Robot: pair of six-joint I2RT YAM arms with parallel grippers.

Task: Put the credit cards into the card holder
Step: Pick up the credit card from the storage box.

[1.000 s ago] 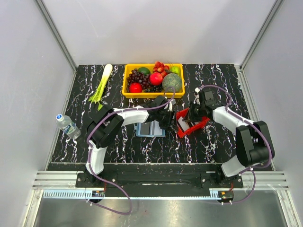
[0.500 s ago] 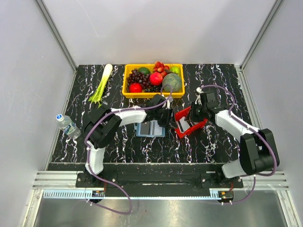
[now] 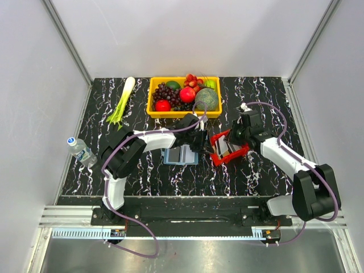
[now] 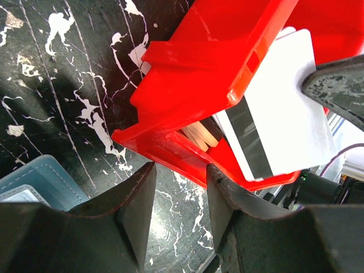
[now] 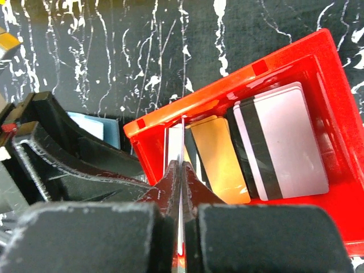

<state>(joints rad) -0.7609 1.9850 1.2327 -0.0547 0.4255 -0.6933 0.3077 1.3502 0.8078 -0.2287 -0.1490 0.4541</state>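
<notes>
Black surface (image 3: 114,165) with white veins carries a yellow basket (image 3: 170,115) of fruit at the far side. A leek (image 3: 121,103) lies to its left and a water bottle (image 3: 81,149) lies at the left edge.

Near the middle stands the red tray (image 4: 227,51), and the credit cards (image 5: 278,142) lie inside it, overlapping: grey ones with a dark stripe and a golden one. The card holder (image 3: 181,154) lies open and flat just left of the tray, its pale blue inside facing up.

The right end effector (image 5: 182,170) is closed over the tray and pinches a thin white card (image 5: 183,139), which is seen from its edge.

The left end effector (image 4: 180,182) is at the tray's near corner with its jaws partly apart. I cannot tell if they clamp the rim.
</notes>
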